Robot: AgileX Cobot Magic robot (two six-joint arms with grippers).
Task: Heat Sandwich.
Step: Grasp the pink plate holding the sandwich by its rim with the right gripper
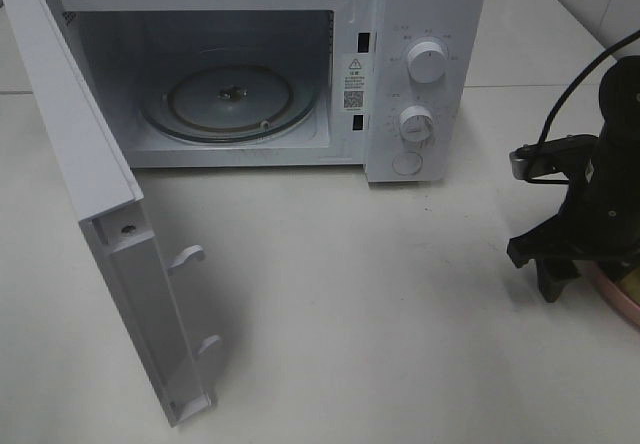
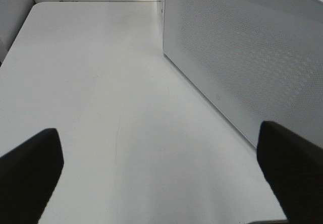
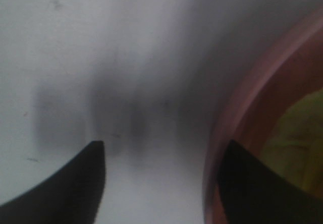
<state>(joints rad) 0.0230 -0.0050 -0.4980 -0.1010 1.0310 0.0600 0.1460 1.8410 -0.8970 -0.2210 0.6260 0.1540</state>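
The white table (image 1: pixel 350 314) carries a white microwave (image 1: pixel 420 24) at the back. Its door (image 1: pixel 110 214) is swung fully open toward the left arm's side, and the glass turntable (image 1: pixel 228 99) is bare. At the table's right edge sits the round pink plate (image 3: pixel 237 108), mostly cut off in the high view. The sandwich (image 3: pixel 298 138) is on it, seen only as a blurred yellow-green patch in the right wrist view.

The right gripper (image 3: pixel 164 148) is low at the plate with its jaws apart. One finger is over the table outside the rim and the other over the plate's inside, so the rim lies between them and nothing is clamped yet. The left gripper (image 2: pixel 159 133) is spread wide and empty above bare table next to the microwave.

The step in hand looks like pinching the plate's rim to carry plate and sandwich together. To do it well, seat the rim deep between the fingers and close firmly before lifting. Keep the inner finger off the bread, and keep the plate level (a one-sided pinch invites tipping).

Which way the sandwich points, and its long axis, cannot be told, because too little of it shows.
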